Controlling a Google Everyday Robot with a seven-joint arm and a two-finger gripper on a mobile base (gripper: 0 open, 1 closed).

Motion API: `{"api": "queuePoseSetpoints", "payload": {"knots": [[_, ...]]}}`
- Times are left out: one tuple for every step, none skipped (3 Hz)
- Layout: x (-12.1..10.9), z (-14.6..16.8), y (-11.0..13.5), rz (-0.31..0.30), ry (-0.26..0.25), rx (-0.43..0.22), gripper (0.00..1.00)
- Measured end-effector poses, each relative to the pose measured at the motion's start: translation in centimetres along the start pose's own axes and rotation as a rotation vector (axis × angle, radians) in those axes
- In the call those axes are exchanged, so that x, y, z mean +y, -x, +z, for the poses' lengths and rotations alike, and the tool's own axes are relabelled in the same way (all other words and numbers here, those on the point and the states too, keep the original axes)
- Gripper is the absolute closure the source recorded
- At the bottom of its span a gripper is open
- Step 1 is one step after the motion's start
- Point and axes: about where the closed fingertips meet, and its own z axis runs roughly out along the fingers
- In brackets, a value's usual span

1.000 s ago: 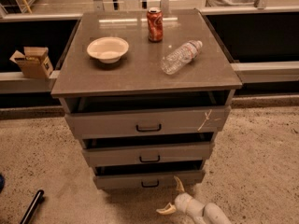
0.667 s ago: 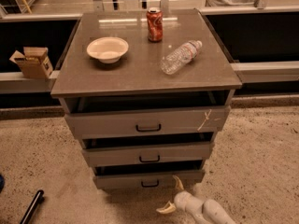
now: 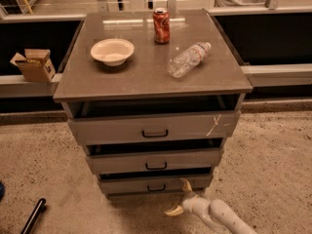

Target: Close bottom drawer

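Observation:
The bottom drawer [image 3: 126, 185] is the narrowest of three grey drawers in the cabinet, with a small black loop handle [image 3: 156, 187]. It stands slightly pulled out, with a dark gap above its front. My gripper [image 3: 179, 197] is at the end of a white arm coming from the bottom right. It is open, its two pale fingers spread. The upper fingertip [image 3: 185, 184] is right at the lower right part of the drawer front. The lower fingertip [image 3: 171, 211] hangs over the floor.
The mid-width drawer [image 3: 155, 161] and the widest drawer [image 3: 154, 128], with a white scratch, are also partly open. The cabinet top [image 3: 146, 77] bears a bowl [image 3: 112, 50], a red can [image 3: 161, 25] and a lying plastic bottle [image 3: 188, 59]. A cardboard box [image 3: 33, 65] sits left. A black rod [image 3: 32, 216] lies bottom left.
The gripper and arm have shifted very slightly; the bottom drawer has moved in a little.

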Motion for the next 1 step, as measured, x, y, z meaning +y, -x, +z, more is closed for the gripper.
{"api": "queuePoseSetpoints", "payload": {"knots": [[0.00,0.00,0.00,0.000,0.000,0.000,0.00]]}}
